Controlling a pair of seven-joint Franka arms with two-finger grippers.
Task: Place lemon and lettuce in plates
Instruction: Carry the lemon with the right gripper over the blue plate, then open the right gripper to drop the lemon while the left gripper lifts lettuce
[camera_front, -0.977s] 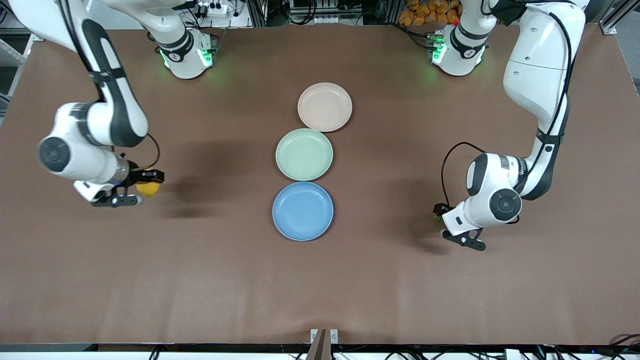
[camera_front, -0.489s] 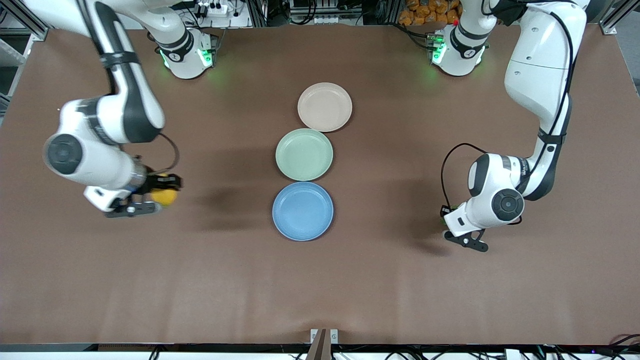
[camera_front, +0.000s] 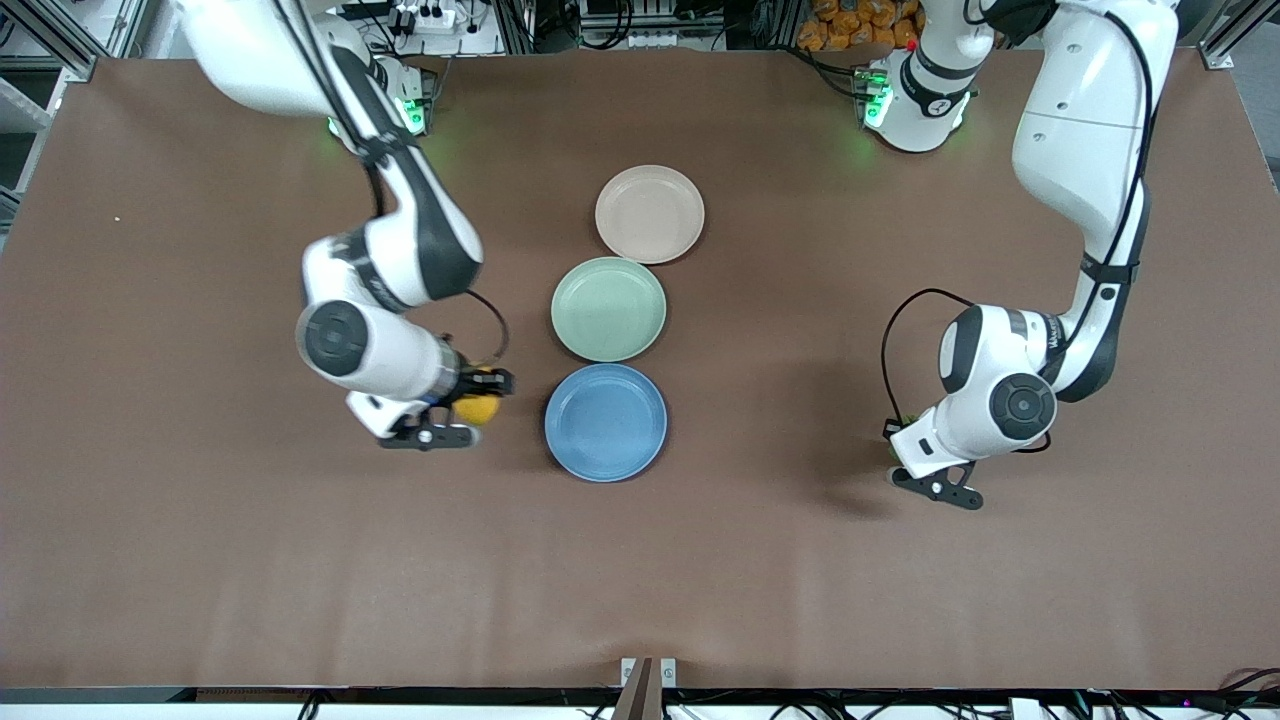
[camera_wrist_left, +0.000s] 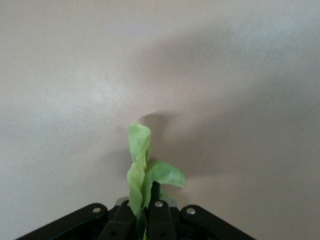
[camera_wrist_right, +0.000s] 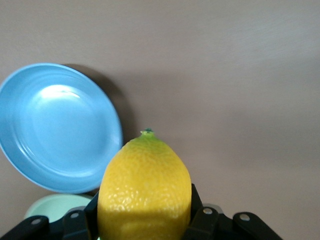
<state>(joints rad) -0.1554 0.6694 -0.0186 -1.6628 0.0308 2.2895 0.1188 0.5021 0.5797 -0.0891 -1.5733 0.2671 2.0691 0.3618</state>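
My right gripper (camera_front: 470, 408) is shut on the yellow lemon (camera_front: 478, 409) and holds it above the table beside the blue plate (camera_front: 605, 422), toward the right arm's end. The lemon (camera_wrist_right: 145, 190) fills the jaws in the right wrist view, with the blue plate (camera_wrist_right: 55, 125) beside it. My left gripper (camera_front: 897, 440) is shut on the green lettuce (camera_wrist_left: 142, 172) over bare table toward the left arm's end; in the front view only a green sliver (camera_front: 903, 418) shows beside the wrist. The beige-pink plate (camera_front: 649, 214) lies nearest the bases.
A pale green plate (camera_front: 608, 308) lies between the beige-pink and blue plates, the three in a row down the middle of the brown table (camera_front: 200, 560). A small bracket (camera_front: 647, 672) sits at the table's near edge.
My right arm has carried the lemon from the right arm's end of the table toward the middle, to just beside the blue plate. My left gripper has shifted only slightly with the lettuce.
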